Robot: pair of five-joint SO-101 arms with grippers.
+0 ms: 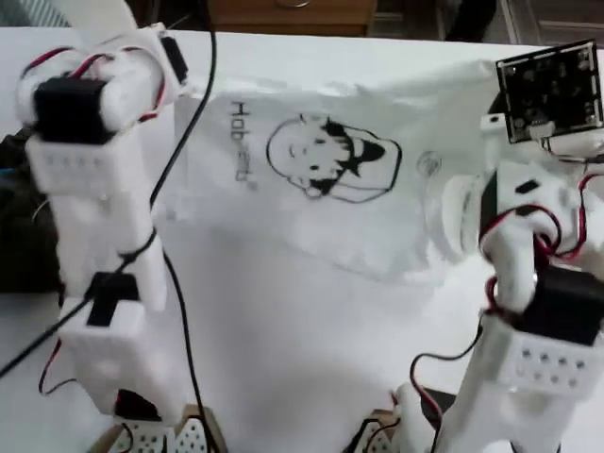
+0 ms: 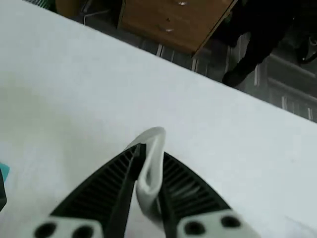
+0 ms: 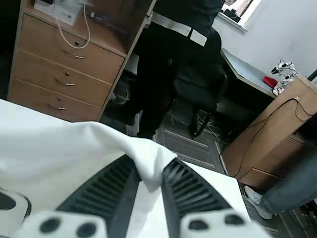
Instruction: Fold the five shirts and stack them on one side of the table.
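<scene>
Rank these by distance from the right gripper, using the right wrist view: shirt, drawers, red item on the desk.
1. shirt: pinched in the right gripper.
2. drawers: on the floor just behind the shirt.
3. red item: on the desk at the back of the room.

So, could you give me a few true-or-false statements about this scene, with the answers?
1. The left pincer pinches a fold of the white shirt. True.
2. The right pincer is open and holds nothing. False: it is shut on the shirt's cloth.
3. The shirt bears a drawn cartoon face. True.
4. The shirt is plain red. False: it is white with a black drawing.
</scene>
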